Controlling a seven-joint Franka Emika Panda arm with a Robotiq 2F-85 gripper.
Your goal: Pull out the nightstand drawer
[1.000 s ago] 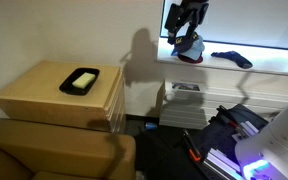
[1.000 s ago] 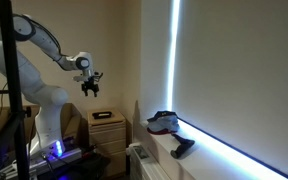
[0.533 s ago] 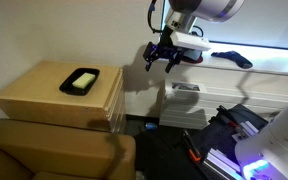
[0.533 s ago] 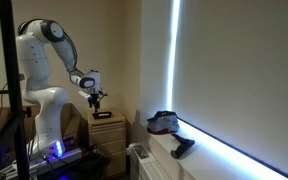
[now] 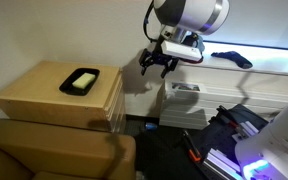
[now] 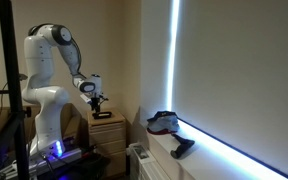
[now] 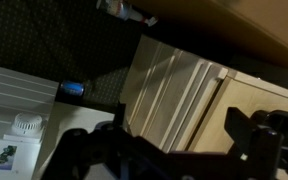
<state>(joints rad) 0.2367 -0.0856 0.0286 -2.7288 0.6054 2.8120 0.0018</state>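
Observation:
The nightstand (image 5: 44, 95) is a light tan wooden cabinet at the left, with a black tray (image 5: 81, 81) holding a pale object on its top. Its drawer (image 5: 117, 92) is the top front panel and looks shut. My gripper (image 5: 156, 66) hangs open and empty in the air to the right of the nightstand front, apart from it. In an exterior view the gripper (image 6: 95, 99) sits just above the nightstand (image 6: 109, 130). In the wrist view the drawer front (image 7: 206, 95) lies between my spread fingers (image 7: 174, 150).
A brown armchair (image 5: 54, 150) stands in front of the nightstand. A window sill holds a red-and-white item (image 6: 164, 122) and a black object (image 5: 232, 58). A white unit (image 5: 189, 100) stands under the sill. Gear with a purple light (image 5: 254, 150) lies on the floor.
The arm came down from beside the window sill and moved toward the nightstand front. The gripper stayed open. The drawer has not moved.

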